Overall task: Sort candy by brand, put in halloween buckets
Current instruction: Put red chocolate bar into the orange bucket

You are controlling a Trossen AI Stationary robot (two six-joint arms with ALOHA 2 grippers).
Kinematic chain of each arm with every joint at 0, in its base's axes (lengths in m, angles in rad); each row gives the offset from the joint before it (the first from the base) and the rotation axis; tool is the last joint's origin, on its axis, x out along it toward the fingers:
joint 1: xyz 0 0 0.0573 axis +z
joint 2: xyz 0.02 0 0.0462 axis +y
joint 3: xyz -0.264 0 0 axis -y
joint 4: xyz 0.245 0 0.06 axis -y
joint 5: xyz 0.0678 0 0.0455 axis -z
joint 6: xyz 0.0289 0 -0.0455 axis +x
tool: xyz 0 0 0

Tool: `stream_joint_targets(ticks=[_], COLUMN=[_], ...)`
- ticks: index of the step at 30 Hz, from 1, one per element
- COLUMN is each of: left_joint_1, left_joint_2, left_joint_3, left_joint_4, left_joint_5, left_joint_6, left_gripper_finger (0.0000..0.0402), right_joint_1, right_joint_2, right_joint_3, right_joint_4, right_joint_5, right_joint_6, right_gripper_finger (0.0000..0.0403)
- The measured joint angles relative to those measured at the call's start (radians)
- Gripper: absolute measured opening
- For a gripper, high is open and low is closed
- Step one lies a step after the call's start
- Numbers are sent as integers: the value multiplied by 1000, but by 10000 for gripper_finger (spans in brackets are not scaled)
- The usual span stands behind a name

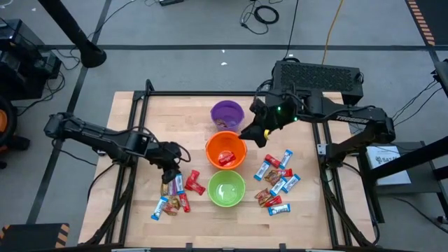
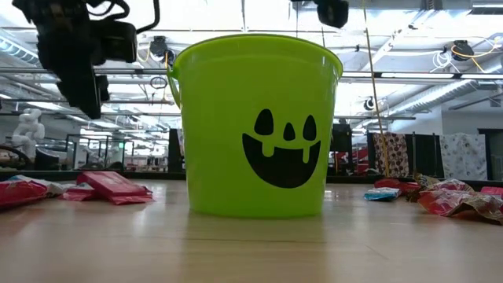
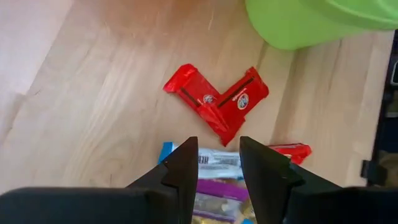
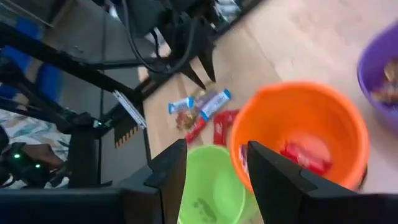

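Note:
Three halloween buckets stand in a row down the table's middle: purple [image 1: 227, 113] farthest, orange [image 1: 225, 150] with red candy inside, light green [image 1: 226, 187] nearest. Candy lies in two loose piles on the wood, one to the left [image 1: 173, 194] and one to the right [image 1: 278, 182]. My left gripper [image 1: 170, 175] hangs open above the left pile. A blue-and-white bar [image 3: 217, 163] lies on the table below its fingers, and two red bars [image 3: 214, 99] lie beyond. My right gripper [image 1: 250, 133] is open and empty, above the orange bucket's [image 4: 298, 134] right rim.
The green bucket [image 2: 255, 126] fills the middle of the low view, with red bars [image 2: 114, 187] left of it and more candy [image 2: 456, 200] to the right. A black frame [image 1: 133, 105] edges the table. Bare wood lies at the near edge.

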Motion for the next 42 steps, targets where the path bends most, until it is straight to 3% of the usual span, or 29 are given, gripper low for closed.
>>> stream_joint_targets(ticks=[4,10,13,20,25,28,33,37,42], left_joint_1=[0,-6,-12,-15,-19,-19,-18,-18,-19], left_joint_2=[43,158,223,339,431,488,508,451,382], left_joint_3=[-18,-18,-18,-17,-17,-10,-11,-18,-17], left_joint_4=[67,198,259,311,372,451,449,412,347], left_joint_5=[3,10,10,1,-18,-18,-8,64,108], left_joint_6=[49,69,67,16,22,24,3,-14,-4], left_gripper_finger=[125,160,176,179,179,179,173,140,57], right_joint_1=[44,85,68,46,16,25,63,94,123], right_joint_2=[0,0,-11,-27,-30,-35,-46,-62,-74], right_joint_3=[0,-5,-63,-352,-525,-570,-575,-575,-575], right_joint_4=[-151,-563,-650,-432,-262,-231,-209,-184,-131], right_joint_5=[16,189,196,174,36,-3,-4,-4,3], right_joint_6=[24,10,-18,-106,-38,7,68,113,152], right_gripper_finger=[160,160,157,141,140,140,139,139,139])
